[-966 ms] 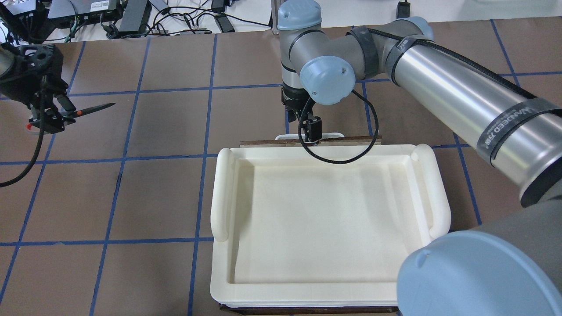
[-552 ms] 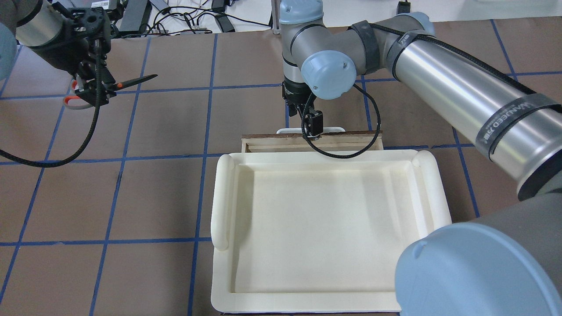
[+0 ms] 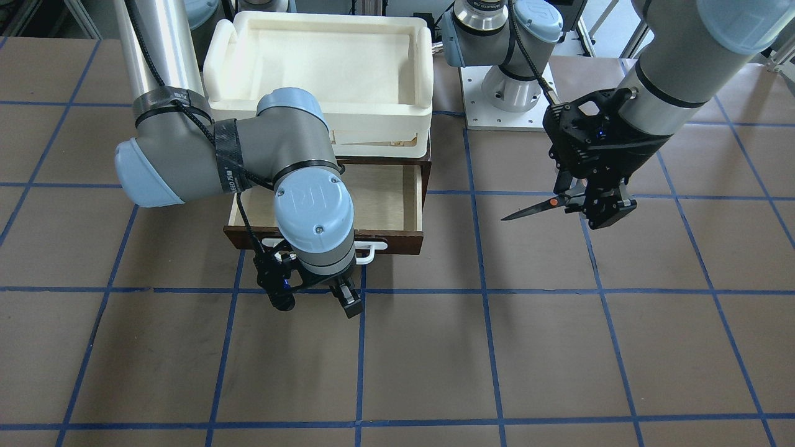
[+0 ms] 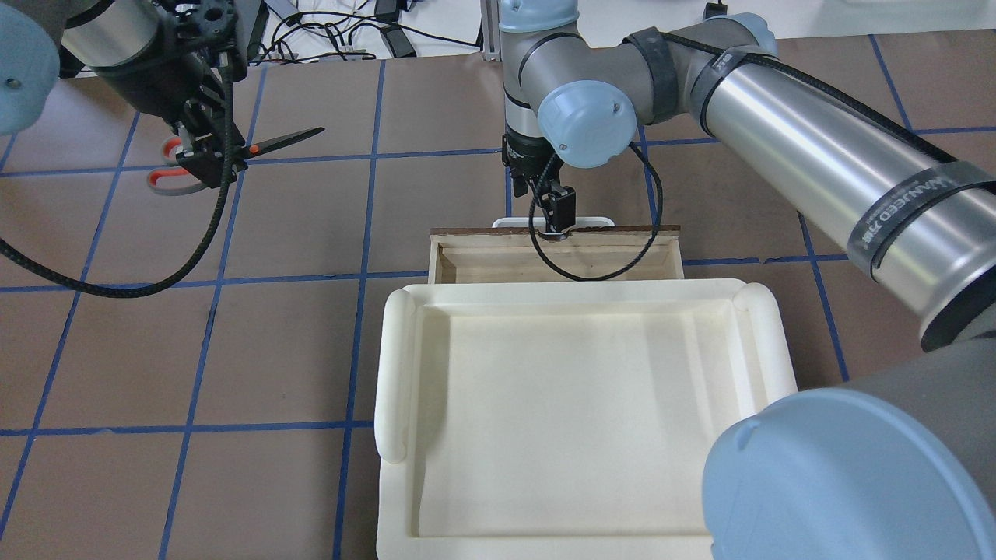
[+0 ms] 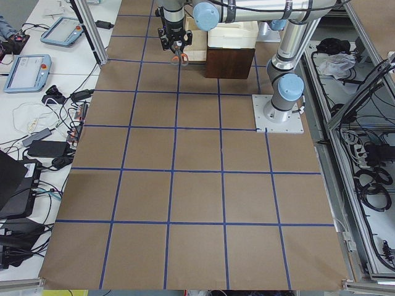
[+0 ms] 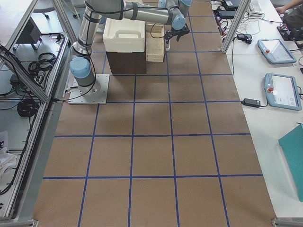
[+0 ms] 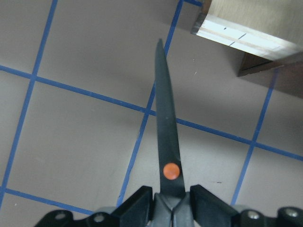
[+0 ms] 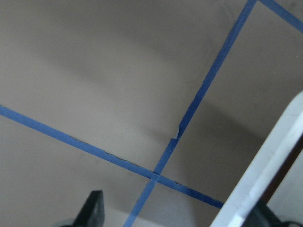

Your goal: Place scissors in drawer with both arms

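Observation:
My left gripper (image 4: 208, 155) is shut on the handles of the scissors (image 4: 284, 140) and holds them above the table, well left of the drawer, blades level and pointing toward it. In the left wrist view the closed blades (image 7: 165, 132) and orange pivot point up the picture, past the drawer corner (image 7: 241, 35) on its left. The dark brown drawer (image 3: 397, 236) stands partly pulled out, and its pale interior (image 4: 482, 260) has nothing in it. My right gripper (image 3: 323, 298) is at the white handle (image 3: 374, 251). Its fingers (image 8: 92, 210) stand wide apart, with the handle bar (image 8: 265, 165) near one side.
A cream-white plastic tray (image 4: 393, 365) sits on top of the dark cabinet (image 5: 231, 61) that houses the drawer. The brown table is marked with blue tape lines (image 3: 484, 290). Cables and power bricks (image 4: 334, 31) lie beyond the far edge.
The drawer has slid further out with my right gripper at its handle. My left gripper has carried the scissors up and toward the drawer.

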`<state>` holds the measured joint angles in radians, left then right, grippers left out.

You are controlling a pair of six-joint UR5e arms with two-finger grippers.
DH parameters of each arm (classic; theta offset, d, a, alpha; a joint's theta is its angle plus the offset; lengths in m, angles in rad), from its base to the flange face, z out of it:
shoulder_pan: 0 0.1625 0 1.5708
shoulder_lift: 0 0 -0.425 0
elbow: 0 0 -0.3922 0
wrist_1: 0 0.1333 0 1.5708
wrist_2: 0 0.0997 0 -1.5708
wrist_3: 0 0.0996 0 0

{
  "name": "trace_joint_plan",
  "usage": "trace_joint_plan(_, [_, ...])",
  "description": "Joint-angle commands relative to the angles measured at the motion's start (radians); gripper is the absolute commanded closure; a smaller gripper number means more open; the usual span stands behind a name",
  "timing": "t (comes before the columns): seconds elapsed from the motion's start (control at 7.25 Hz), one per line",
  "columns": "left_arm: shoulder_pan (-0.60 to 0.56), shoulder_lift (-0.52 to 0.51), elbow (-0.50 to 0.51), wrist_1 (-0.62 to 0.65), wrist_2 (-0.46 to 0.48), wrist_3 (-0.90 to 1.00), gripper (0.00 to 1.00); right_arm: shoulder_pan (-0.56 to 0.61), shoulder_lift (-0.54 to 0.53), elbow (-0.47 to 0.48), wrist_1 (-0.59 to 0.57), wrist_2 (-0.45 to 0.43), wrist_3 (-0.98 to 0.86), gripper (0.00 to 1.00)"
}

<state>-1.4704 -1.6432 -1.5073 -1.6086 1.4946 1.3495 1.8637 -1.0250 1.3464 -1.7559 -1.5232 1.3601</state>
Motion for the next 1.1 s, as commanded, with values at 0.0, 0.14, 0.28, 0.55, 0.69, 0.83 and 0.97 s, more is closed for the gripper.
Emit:
trace_joint_plan(0.0, [-0.008, 0.028, 0.001, -0.091, 0.013, -0.030, 1.00, -0.001, 0.013, -0.007, -0.022, 0.001, -0.026, 0.00])
trace_joint_plan(0.14, [-0.010, 0.037, 0.001, -0.103, 0.019, -0.030, 1.00, -0.001, 0.022, -0.022, -0.024, 0.000, -0.027, 0.00])
trace_joint_plan(0.28, [-0.017, 0.049, -0.001, -0.138, 0.042, -0.023, 1.00, -0.003, 0.035, -0.048, -0.024, -0.002, -0.033, 0.00])
trace_joint_plan(0.55, [-0.056, 0.054, -0.004, -0.131, 0.058, -0.027, 1.00, -0.005, 0.039, -0.056, -0.024, -0.002, -0.053, 0.00])
trace_joint_plan(0.69, [-0.054, 0.063, -0.004, -0.131, 0.058, -0.021, 1.00, -0.015, 0.042, -0.056, -0.024, -0.002, -0.059, 0.00])
trace_joint_plan(0.83, [-0.056, 0.054, -0.004, -0.128, 0.058, -0.023, 1.00, -0.020, 0.046, -0.056, -0.024, -0.002, -0.070, 0.00])
trace_joint_plan(0.97, [-0.056, 0.054, -0.004, -0.126, 0.056, -0.021, 1.00, -0.020, 0.052, -0.056, -0.024, -0.002, -0.072, 0.00])
